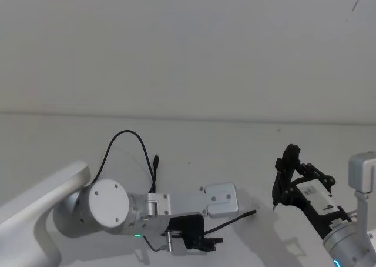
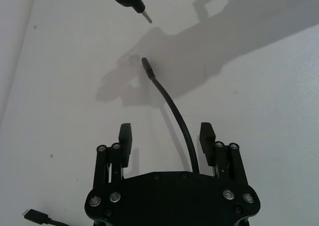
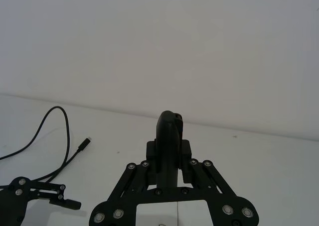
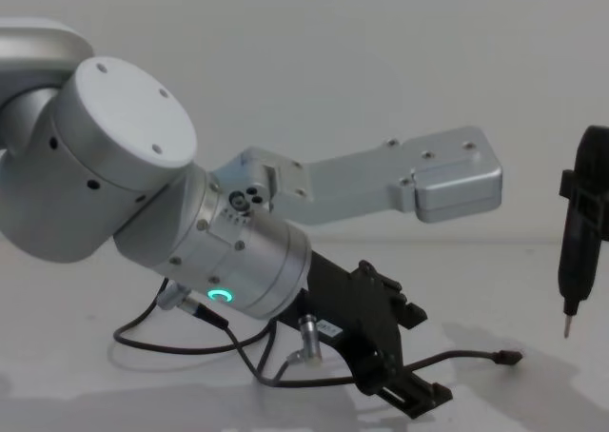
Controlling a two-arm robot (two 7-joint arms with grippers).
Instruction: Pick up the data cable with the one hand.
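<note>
The data cable (image 1: 231, 222) is a thin black cord lying on the white table. It loops at the back left, with one plug (image 1: 156, 159) behind my left arm and the other plug (image 1: 254, 212) at centre right. My left gripper (image 1: 214, 242) is low over the table and open. In the left wrist view the cable (image 2: 175, 114) runs between its spread fingers (image 2: 125, 142) without touching them, and the plug (image 2: 145, 64) lies beyond the left gripper (image 2: 166, 131). The chest view shows the cable (image 4: 466, 357) passing through the left gripper (image 4: 426, 356).
My right gripper (image 1: 289, 168) hangs at the right, shut on a slim black pen-like tool (image 4: 580, 232) whose metal tip (image 2: 147, 18) hovers just past the cable's plug. A short black lead (image 4: 190, 346) hangs from the left wrist. A white wall stands behind the table.
</note>
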